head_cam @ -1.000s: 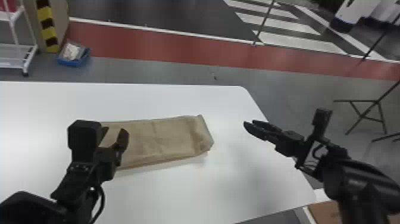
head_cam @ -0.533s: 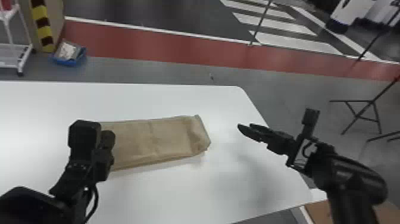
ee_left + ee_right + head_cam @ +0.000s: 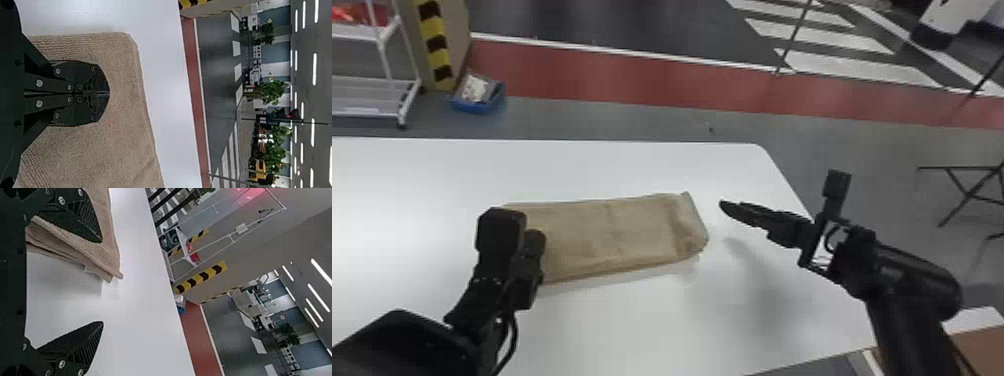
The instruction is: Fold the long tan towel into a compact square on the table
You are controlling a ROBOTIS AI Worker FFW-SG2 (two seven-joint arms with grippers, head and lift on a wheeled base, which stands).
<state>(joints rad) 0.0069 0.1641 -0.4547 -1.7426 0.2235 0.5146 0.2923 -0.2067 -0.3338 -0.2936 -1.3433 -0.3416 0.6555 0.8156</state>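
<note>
Holding jaws pressed together at the left gripper (image 3: 109, 93), over one end of the tan towel (image 3: 612, 235), and jaws spread at the right gripper (image 3: 102, 282), near the other. Lies layered on the bench (image 3: 632, 167), oblong: probably part-folded, yet to be squared.

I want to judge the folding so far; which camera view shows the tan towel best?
The head view: it takes in most of the tan towel, though the left arm covers part of one end. The left wrist view shows one corner close up; the right wrist view shows stacked layers at the other end.
</note>
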